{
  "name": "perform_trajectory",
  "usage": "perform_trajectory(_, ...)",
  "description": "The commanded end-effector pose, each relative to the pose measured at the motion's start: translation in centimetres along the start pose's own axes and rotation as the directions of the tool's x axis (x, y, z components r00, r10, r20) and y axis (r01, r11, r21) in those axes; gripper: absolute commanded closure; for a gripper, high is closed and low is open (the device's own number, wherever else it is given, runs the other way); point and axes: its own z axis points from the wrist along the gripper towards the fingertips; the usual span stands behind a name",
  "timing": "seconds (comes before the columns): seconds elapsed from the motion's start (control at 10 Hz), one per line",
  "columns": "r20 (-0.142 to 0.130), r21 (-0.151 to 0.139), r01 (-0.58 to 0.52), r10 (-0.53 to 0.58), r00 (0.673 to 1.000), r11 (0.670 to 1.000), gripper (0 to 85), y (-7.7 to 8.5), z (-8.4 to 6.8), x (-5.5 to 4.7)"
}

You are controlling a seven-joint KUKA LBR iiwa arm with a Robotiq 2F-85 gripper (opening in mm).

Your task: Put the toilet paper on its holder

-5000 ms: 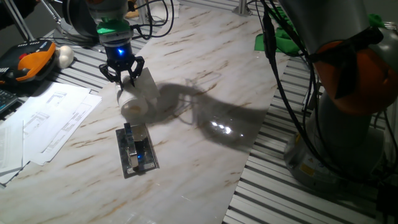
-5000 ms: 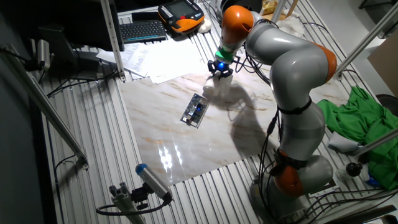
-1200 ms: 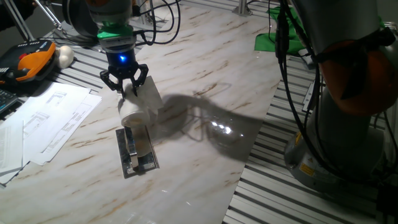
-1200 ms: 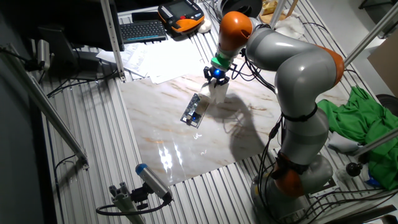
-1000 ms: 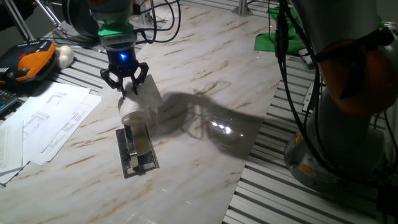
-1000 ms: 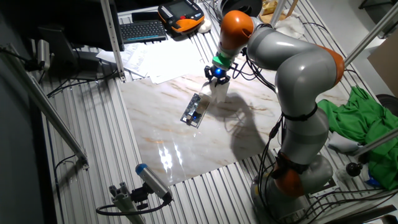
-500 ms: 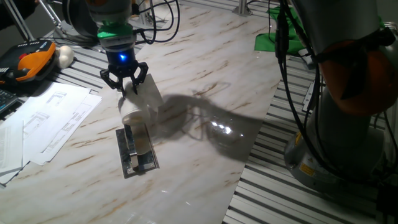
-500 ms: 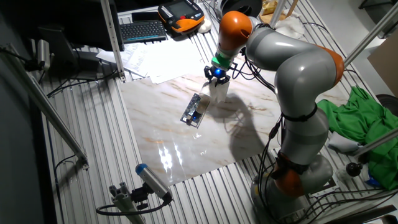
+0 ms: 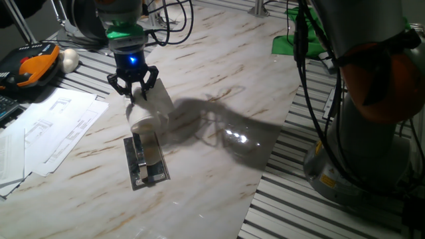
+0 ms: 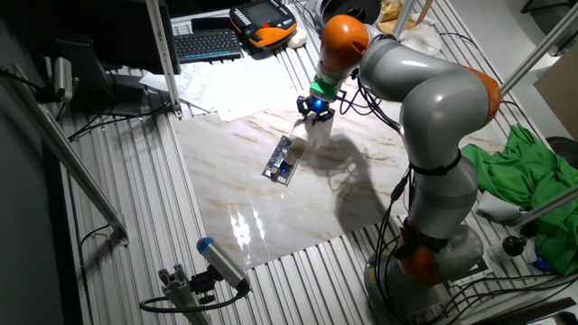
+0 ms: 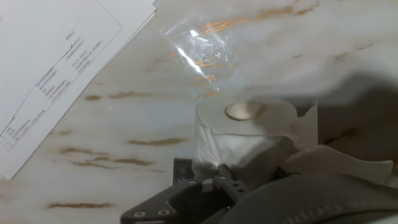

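Observation:
The toilet paper [image 9: 147, 111] is a white roll with a tan core, held tilted in my gripper [image 9: 135, 91]. The gripper is shut on the roll's upper side. The roll's lower end hangs over the far end of the holder [image 9: 147, 163], a shiny grey plate with a dark bar, flat on the marble table. The other fixed view shows the gripper [image 10: 314, 112], the roll [image 10: 317, 129] and the holder [image 10: 283, 161] beside it. In the hand view the roll [image 11: 242, 140] fills the middle, core up, with a dark finger [image 11: 217, 183] against it.
White paper sheets [image 9: 46, 126] lie left of the holder and show in the hand view [image 11: 56, 68]. An orange-black pendant [image 9: 30, 66] and a white egg-shaped ball [image 9: 69, 60] sit at the back left. Green cloth [image 9: 292, 40] and the arm's base [image 9: 372, 133] stand at the right.
Since five seconds ago my gripper has carried the roll a little toward the holder, over its far end. In the last second nothing has visibly moved.

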Motion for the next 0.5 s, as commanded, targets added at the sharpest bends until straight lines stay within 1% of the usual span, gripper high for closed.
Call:
perform_trajectory(0.0, 0.004, 0.002, -0.010, 0.010, 1.000, 1.000, 51.0, 0.0, 0.0, 0.0)
perform_trajectory(0.1, 0.004, 0.002, -0.019, 0.019, 1.000, 1.000, 51.0, 0.0, 0.0, 0.0)
perform_trajectory(0.2, 0.012, 0.003, -0.033, 0.033, 0.999, 0.999, 51.0, 0.7, 0.3, -0.1)
perform_trajectory(0.3, 0.008, 0.001, -0.042, 0.042, 0.999, 0.999, 51.0, 1.4, 0.7, -0.1)
perform_trajectory(0.4, -0.002, 0.010, -0.042, 0.042, 0.999, 0.999, 51.0, 2.2, 1.0, 0.0)
